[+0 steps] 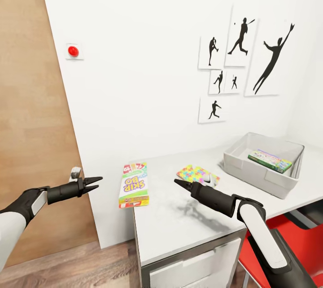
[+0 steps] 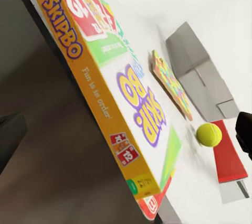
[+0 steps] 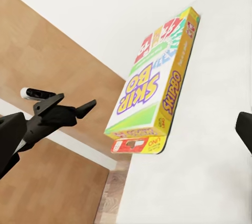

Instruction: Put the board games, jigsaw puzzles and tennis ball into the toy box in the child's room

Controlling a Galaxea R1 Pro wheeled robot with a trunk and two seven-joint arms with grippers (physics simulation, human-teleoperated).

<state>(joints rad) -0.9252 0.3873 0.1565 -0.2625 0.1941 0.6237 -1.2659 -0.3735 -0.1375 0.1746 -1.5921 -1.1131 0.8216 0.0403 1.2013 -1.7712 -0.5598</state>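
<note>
A yellow-green Skip-Bo board game (image 1: 133, 184) lies flat on the white table (image 1: 179, 229), overhanging its left edge; it also fills the left wrist view (image 2: 131, 103) and shows in the right wrist view (image 3: 152, 98). My left gripper (image 1: 99, 183) hangs open off the table's left side, level with the box and a short way from it. My right gripper (image 1: 177, 183) is open above the table, just right of the box. A jigsaw puzzle (image 1: 197, 175) lies behind it. The tennis ball (image 2: 209, 134) rests near the puzzle (image 2: 170, 82). The grey toy box (image 1: 255, 175) holds a green game box (image 1: 270, 160).
A wooden door (image 1: 31, 99) stands left of the table, close to my left arm. A white wall with black silhouette pictures (image 1: 242, 59) runs behind the table. A red chair (image 1: 287, 234) sits under the table's front right, beside my right arm.
</note>
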